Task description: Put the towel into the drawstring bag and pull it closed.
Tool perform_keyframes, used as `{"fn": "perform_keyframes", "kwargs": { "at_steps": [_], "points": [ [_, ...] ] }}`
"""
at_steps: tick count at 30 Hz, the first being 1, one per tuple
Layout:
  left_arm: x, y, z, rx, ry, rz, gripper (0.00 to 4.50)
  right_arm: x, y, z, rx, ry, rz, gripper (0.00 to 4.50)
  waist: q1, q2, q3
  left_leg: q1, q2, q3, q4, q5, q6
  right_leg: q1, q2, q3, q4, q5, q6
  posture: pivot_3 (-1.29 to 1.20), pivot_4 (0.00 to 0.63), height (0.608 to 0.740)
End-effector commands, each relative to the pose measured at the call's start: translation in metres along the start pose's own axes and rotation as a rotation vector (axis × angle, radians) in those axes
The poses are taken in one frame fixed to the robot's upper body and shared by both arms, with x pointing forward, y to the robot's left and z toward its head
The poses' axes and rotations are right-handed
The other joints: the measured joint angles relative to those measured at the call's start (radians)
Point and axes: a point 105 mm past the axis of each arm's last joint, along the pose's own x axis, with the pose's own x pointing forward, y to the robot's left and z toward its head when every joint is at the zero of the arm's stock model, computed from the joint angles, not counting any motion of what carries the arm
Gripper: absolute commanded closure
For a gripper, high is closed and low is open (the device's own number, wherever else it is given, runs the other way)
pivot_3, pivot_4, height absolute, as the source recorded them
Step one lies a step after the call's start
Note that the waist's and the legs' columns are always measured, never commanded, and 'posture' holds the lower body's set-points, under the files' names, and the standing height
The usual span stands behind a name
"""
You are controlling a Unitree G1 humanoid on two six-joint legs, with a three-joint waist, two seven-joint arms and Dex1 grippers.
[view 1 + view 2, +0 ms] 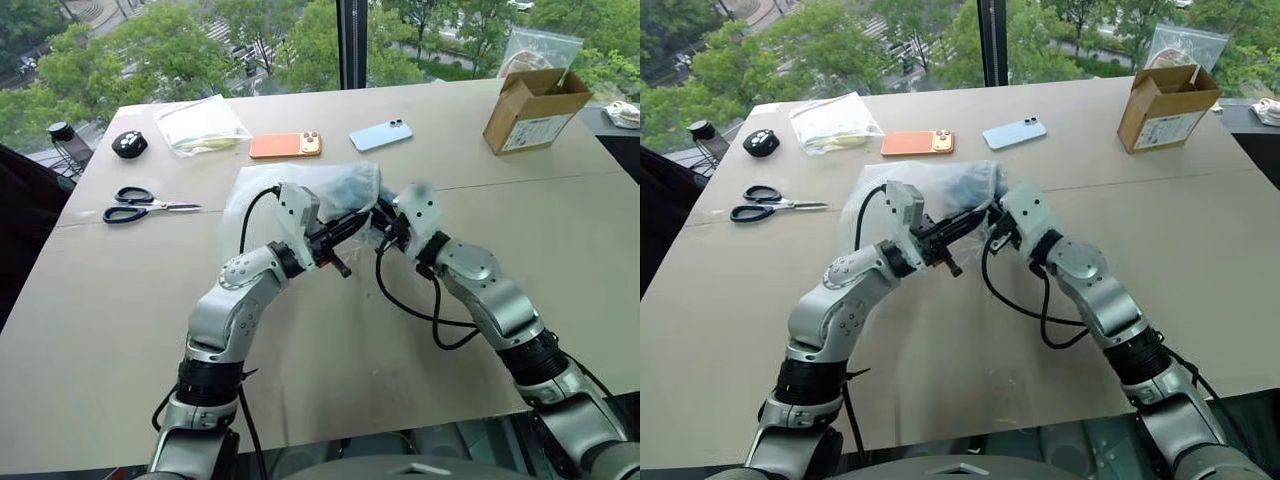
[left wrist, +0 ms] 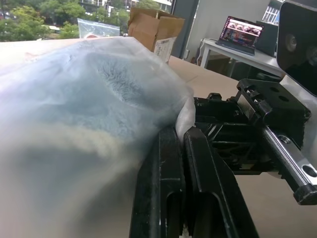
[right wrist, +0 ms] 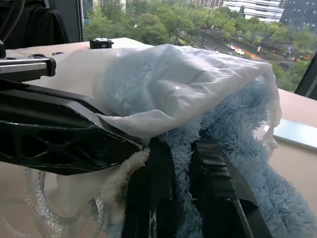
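The drawstring bag (image 1: pixel 290 185) lies mid-table, a translucent white pouch with the light-blue towel (image 1: pixel 352 184) showing through it. Both grippers meet at the bag's mouth, on its right end. My left gripper (image 2: pixel 182 135) is shut, pinching the white fabric edge of the bag (image 2: pixel 74 99). My right gripper (image 3: pixel 183 148) is shut on a fold of the towel (image 3: pixel 237 129), which spills fluffy out of the bag's mouth (image 3: pixel 188 84). A white cord (image 3: pixel 34 208) lies looped under the bag. The left gripper's black body (image 3: pixel 59 129) crosses just beside the right fingers.
Scissors (image 1: pixel 140 205) lie at the left. An orange phone (image 1: pixel 285 145), a blue phone (image 1: pixel 381 134) and a clear zip bag (image 1: pixel 200 125) sit behind the pouch. A cardboard box (image 1: pixel 535 110) stands far right, and a black round object (image 1: pixel 129 144) far left.
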Motion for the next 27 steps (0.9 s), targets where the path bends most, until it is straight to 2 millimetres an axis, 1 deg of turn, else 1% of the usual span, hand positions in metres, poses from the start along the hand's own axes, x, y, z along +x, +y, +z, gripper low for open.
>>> {"fn": "perform_keyframes", "kwargs": {
  "at_steps": [1,4,7,11,14,17,19,21,25,27],
  "points": [
    [0.002,-0.005,0.008,0.030,-0.015,-0.043,4.50,0.000,0.023,0.015,-0.168,-0.075,0.145,4.47,0.000,0.000,0.000,0.000,0.000,0.000,0.000,0.000,0.000,0.000,0.000,0.000,0.000,0.000,0.000,0.00,0.150,0.736],
    [0.002,-0.003,0.013,0.045,-0.032,-0.044,4.50,-0.009,0.019,-0.014,-0.312,0.033,0.166,4.47,0.001,0.000,0.000,0.000,0.000,0.000,0.000,0.000,0.000,0.000,0.000,0.000,0.000,0.000,0.000,0.00,0.150,0.736],
    [0.001,-0.005,0.016,0.055,-0.038,-0.058,4.50,-0.015,0.007,-0.029,-0.406,0.103,0.134,4.47,0.001,0.000,0.000,0.000,0.000,0.000,0.000,0.000,0.000,0.000,0.000,0.000,0.000,0.000,0.000,0.00,0.150,0.736],
    [0.000,-0.006,0.016,0.061,-0.035,-0.069,4.50,-0.015,-0.007,-0.025,-0.307,0.079,0.038,4.47,0.000,0.000,0.000,0.000,0.000,0.001,0.000,0.000,0.000,0.000,0.000,0.001,0.000,0.000,0.000,0.00,0.150,0.736],
    [0.000,-0.007,0.015,0.073,-0.028,-0.075,4.50,-0.016,-0.009,-0.022,-0.431,0.068,0.047,4.47,0.001,0.000,0.000,0.000,0.000,0.001,0.000,0.000,0.000,0.000,0.001,0.001,0.000,0.000,0.000,0.00,0.150,0.736],
    [0.002,-0.008,0.014,0.108,-0.009,-0.086,4.50,-0.013,-0.010,-0.012,-0.518,0.014,0.035,4.47,0.003,0.000,0.000,0.000,0.000,0.001,0.000,0.000,0.000,0.000,0.001,0.001,0.000,0.000,0.000,0.00,0.150,0.736],
    [0.002,-0.009,0.012,0.141,0.009,-0.101,4.50,-0.012,-0.005,-0.008,-0.609,-0.018,0.067,4.47,0.003,0.000,0.000,0.000,0.000,0.001,0.000,0.000,0.000,0.000,0.001,0.001,0.000,0.000,0.000,0.00,0.150,0.736],
    [0.003,-0.012,0.011,0.149,0.014,-0.127,4.50,-0.010,0.000,-0.006,-0.664,-0.046,0.093,4.47,0.002,0.000,0.000,0.000,0.000,0.001,0.000,0.000,0.000,0.000,0.001,0.001,0.000,0.000,0.000,0.00,0.150,0.736],
    [0.002,-0.031,0.009,0.118,0.019,-0.238,4.50,-0.004,0.014,-0.004,-0.767,-0.102,0.161,4.47,0.000,0.000,0.000,0.000,0.000,0.001,0.000,0.000,0.000,0.000,0.003,0.001,0.000,0.000,0.000,0.00,0.150,0.736],
    [0.001,-0.035,0.008,0.112,0.026,-0.268,4.50,-0.002,0.014,-0.005,-0.816,-0.123,0.161,4.47,-0.001,0.000,0.000,0.000,0.000,0.001,0.000,0.000,0.000,0.000,0.004,0.001,0.000,0.000,0.000,0.00,0.150,0.736]
  ]
}}
